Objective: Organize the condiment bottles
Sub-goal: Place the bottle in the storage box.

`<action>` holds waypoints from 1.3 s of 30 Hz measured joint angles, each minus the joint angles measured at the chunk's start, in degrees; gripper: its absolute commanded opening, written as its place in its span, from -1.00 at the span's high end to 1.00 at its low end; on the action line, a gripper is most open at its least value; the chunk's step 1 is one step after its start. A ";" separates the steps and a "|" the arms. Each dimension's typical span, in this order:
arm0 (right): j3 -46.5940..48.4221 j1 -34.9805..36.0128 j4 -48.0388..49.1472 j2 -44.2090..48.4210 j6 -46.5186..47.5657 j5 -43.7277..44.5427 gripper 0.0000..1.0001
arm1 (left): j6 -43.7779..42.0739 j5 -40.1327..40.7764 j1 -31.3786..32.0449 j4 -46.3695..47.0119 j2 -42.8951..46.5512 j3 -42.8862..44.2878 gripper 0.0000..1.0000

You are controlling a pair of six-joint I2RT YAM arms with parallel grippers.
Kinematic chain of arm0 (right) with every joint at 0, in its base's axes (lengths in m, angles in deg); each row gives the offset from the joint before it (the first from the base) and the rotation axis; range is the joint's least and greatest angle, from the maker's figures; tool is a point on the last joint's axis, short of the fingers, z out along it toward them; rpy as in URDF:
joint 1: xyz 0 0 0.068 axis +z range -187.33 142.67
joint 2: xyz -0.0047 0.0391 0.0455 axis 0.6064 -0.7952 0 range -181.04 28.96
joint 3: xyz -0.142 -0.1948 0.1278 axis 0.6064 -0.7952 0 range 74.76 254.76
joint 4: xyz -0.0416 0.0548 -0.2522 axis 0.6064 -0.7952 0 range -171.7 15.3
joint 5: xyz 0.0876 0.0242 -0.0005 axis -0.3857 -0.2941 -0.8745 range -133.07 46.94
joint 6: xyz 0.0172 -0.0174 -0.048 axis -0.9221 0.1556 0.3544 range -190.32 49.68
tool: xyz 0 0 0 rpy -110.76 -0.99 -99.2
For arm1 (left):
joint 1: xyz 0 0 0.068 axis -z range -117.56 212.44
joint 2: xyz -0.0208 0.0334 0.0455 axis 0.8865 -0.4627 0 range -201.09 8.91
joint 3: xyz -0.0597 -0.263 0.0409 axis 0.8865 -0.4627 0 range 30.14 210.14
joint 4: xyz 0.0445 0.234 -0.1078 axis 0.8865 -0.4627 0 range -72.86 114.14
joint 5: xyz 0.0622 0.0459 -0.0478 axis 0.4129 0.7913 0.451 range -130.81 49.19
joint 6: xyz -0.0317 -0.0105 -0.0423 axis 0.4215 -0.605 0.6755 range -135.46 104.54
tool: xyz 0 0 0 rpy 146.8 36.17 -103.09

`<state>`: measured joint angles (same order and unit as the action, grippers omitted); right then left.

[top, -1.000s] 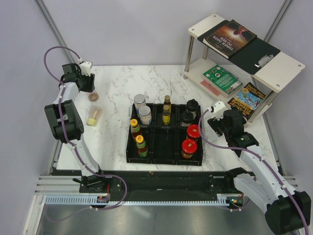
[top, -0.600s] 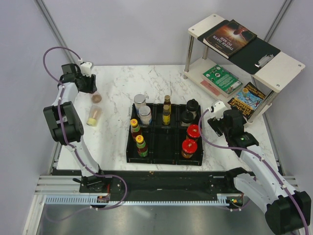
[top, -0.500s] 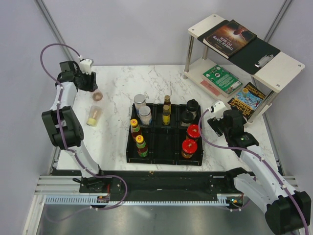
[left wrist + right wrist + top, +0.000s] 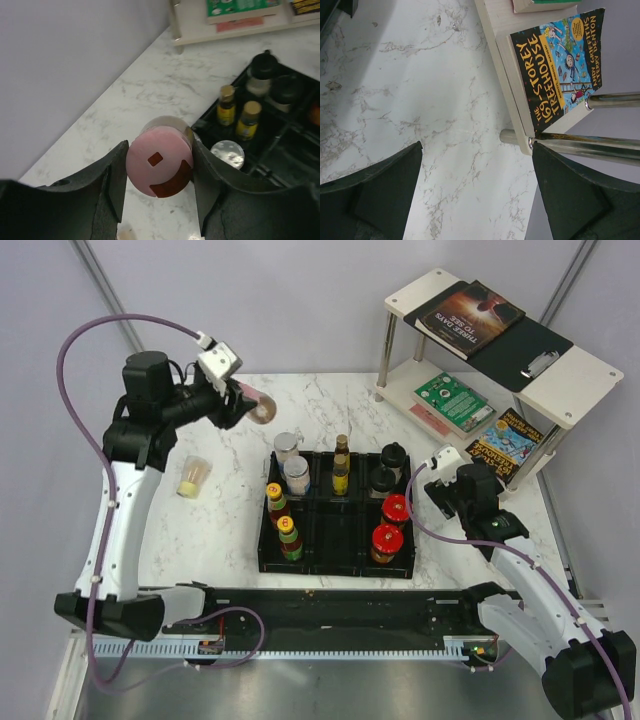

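Left wrist view: you are watching the left gripper (image 4: pixel 160 175) pinching the pink-lidded shaker (image 4: pixel 159 161) by its round sides, lid facing the camera. It is hanging in the air above the marble table (image 4: pixel 150 95), near the rear-left corner of the black tray (image 4: pixel 335 568).

- **Slip:** the smooth, curved wall is giving the hard black fingers (image 4: pixel 116 175) little contact, so a fast swing is risking rotation or a drop.
- **Spill:** the lid's openings are appearing uncovered, so tilting is risking shed contents.
- **Collision:** just beyond, a shiny silver-lidded jar (image 4: pixel 227 152) and slim yellow-capped bottles (image 4: pixel 226 105) are crowding the rear compartments. A low approach is risking toppling them.

Farther right, the right gripper (image 4: pixel 475 200) is hovering spread wide and holding nothing, near the glossy book (image 4: pixel 555 70).
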<state>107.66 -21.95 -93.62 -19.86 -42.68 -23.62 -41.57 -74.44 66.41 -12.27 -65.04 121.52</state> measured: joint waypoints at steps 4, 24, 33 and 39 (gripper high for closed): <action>0.00 0.00 0.00 0.00 0.00 0.13 -0.96 | 0.09 -3.28 10.69 -3.45 5.16 0.37 0.96; 0.00 0.15 0.02 0.00 0.02 0.57 -0.96 | -0.59 7.15 43.43 -4.59 -1.18 -14.08 0.97; 0.00 0.15 0.02 0.00 0.02 0.57 -0.96 | -0.57 9.62 45.18 3.26 -1.53 -23.80 0.96; 0.00 0.15 0.02 0.00 0.02 0.57 -0.96 | -0.55 11.41 46.90 9.18 -3.41 -27.80 0.97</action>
<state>107.66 -21.80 -93.60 -19.86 -42.66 -23.06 -42.12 -63.03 113.31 -3.09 -68.45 93.72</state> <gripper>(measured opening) 0.982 0.560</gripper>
